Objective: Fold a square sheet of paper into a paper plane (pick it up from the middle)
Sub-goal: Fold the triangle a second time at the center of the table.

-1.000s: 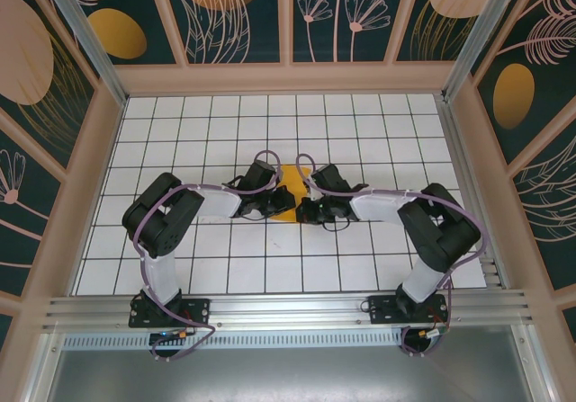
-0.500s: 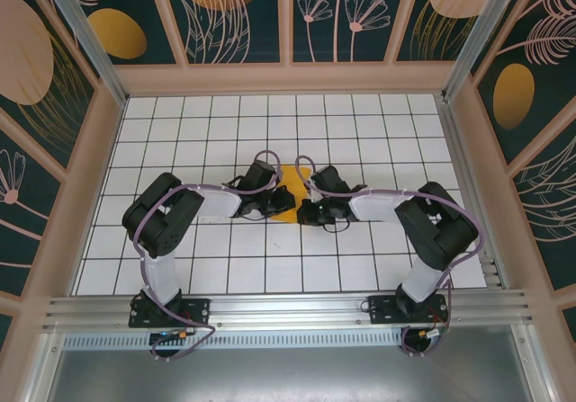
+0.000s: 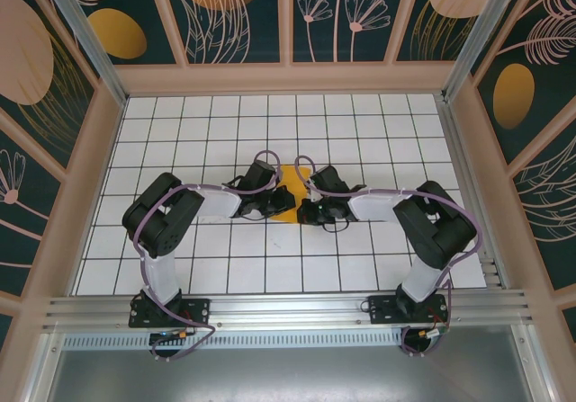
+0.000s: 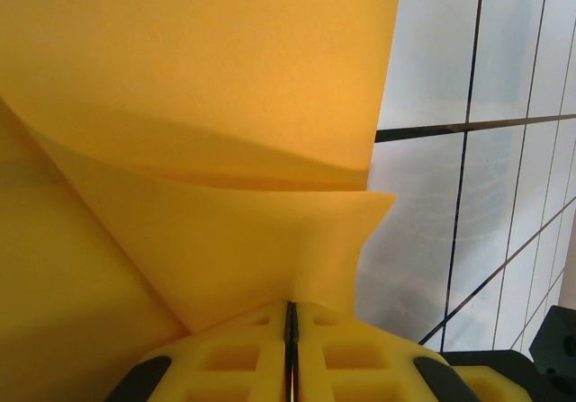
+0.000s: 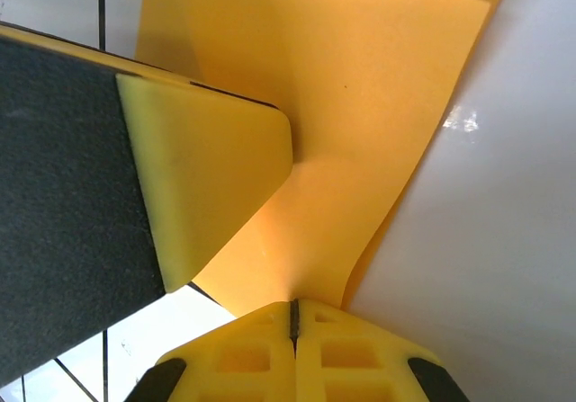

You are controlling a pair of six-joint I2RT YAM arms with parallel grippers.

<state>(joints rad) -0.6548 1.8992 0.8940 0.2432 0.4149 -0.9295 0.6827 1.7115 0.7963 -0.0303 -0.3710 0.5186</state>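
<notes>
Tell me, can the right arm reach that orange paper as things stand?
Probably yes: the right gripper already looks shut on the sheet of paper, with nothing between them. The left gripper pinches it too.

The surface (image 3: 360,132) is white, ruled by dark lines into square tiles. Between the left tool (image 3: 289,201) and right tool (image 3: 303,209) sits the paper (image 3: 294,175), its edges curling up off the tiles.
</notes>
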